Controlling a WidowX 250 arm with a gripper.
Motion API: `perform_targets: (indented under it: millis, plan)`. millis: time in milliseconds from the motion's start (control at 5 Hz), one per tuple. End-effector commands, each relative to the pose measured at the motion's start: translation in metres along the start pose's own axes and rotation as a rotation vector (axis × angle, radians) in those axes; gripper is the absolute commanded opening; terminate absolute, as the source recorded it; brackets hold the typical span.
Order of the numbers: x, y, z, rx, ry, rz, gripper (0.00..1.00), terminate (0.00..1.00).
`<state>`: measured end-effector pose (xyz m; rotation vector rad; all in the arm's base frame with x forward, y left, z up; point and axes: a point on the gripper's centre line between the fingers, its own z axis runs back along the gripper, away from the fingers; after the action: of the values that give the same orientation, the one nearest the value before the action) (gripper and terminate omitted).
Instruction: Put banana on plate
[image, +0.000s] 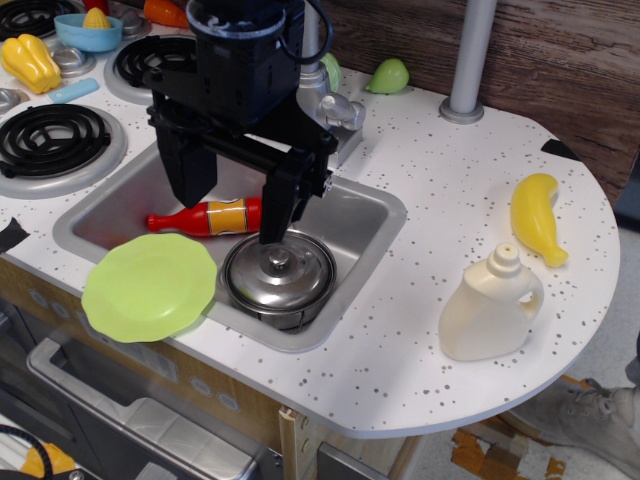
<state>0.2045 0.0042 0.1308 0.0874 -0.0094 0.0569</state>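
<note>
The banana (538, 218) is bright yellow and lies on the speckled counter at the right, just behind the cream bottle (491, 306). The lime-green plate (149, 287) rests on the front left corner of the sink (370, 215), partly over the counter edge. My black gripper (232, 208) hangs over the sink, far left of the banana and just above and right of the plate. Its fingers are spread apart with nothing between them.
A steel pot with a lid (278, 276) and a red ketchup bottle (207, 217) lie in the sink. Stove burners (50, 138), a lumpy yellow toy (30, 62) and a blue bowl (88, 31) are at the left. A grey pole (470, 55) stands at the back right.
</note>
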Motion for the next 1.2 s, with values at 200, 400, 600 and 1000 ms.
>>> perform_targets:
  millis: [200, 400, 600, 1000]
  plan:
    - [0.027, -0.019, 0.011, -0.018, -0.034, 0.018, 1.0, 0.0]
    - [0.058, -0.035, 0.031, -0.029, -0.05, 0.059, 1.0, 0.0]
    - [0.093, -0.055, 0.047, -0.027, -0.049, 0.1, 1.0, 0.0]
    - [0.149, -0.116, 0.049, -0.068, -0.03, 0.169, 1.0, 0.0]
